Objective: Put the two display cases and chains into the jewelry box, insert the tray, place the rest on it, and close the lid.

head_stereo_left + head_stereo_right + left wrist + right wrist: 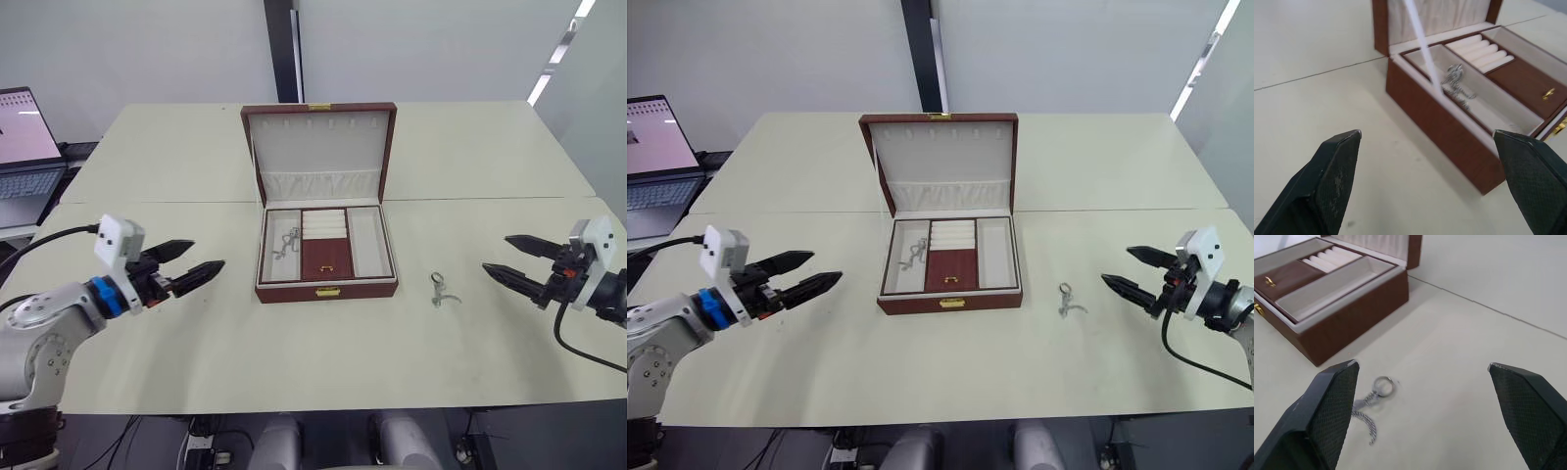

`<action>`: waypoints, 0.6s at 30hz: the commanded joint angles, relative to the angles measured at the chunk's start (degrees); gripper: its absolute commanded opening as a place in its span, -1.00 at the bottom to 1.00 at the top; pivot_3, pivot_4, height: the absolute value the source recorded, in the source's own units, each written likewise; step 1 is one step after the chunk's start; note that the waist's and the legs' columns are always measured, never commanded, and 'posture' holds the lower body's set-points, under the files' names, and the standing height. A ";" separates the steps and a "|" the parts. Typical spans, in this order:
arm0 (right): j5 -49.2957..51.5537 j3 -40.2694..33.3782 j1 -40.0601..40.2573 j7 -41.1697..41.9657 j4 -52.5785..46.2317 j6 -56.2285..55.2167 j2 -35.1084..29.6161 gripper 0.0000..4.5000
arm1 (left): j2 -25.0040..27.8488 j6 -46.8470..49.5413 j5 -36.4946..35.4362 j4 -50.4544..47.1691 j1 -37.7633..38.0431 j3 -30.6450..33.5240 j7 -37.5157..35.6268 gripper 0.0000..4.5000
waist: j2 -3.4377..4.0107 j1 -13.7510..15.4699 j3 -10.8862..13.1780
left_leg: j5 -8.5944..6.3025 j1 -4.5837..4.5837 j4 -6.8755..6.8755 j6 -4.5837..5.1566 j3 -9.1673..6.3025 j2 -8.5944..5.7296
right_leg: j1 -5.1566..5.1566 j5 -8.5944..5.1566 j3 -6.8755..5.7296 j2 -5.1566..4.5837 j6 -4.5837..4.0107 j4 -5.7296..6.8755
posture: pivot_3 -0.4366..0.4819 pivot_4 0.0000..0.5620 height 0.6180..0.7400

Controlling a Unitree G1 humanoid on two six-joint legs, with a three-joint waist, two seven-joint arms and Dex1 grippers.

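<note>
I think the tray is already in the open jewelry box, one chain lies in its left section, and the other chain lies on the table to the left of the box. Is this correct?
Not quite. The other chain lies on the table to the right of the jewelry box, near the right gripper; the left eye view shows it. The rest holds: the tray sits in the open box, with one chain in its left section.

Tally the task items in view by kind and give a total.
Jewelry box: 1
Tray, seated in the box: 1
Lid, open: 1
Chains: 2, one in the tray's left section, one on the table
Total: 5
</note>
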 commanded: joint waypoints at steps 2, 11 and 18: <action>-1.79 -1.60 -0.98 0.19 5.44 -5.00 0.54 1.00 | 0.44 -5.46 3.84 4.06 3.09 4.49 0.36 0.99 | 0.00 -0.02 0.00 | 0.00 0.00 -0.01 0.00 0.01 0.01 | -0.01 0.00 0.01 0.00 0.00 0.00 | -0.05 -0.47 1.00; -4.24 -2.40 -1.69 -2.08 14.92 -11.30 2.44 1.00 | -3.56 -15.48 8.45 12.94 5.96 8.73 4.92 0.99 | 0.01 0.00 0.00 | 0.00 0.00 -0.01 0.00 0.00 0.00 | -0.01 0.00 0.00 -0.05 0.00 0.00 | -0.05 -0.47 1.00; -5.15 -1.92 -3.04 -2.84 19.67 -14.40 3.51 1.00 | -4.92 -18.31 9.19 14.63 6.29 8.78 7.28 0.99 | 0.01 -0.02 -0.01 | 0.00 0.00 0.00 0.00 0.01 0.00 | -0.01 0.01 0.01 -0.06 0.01 0.02 | -0.05 -0.47 1.00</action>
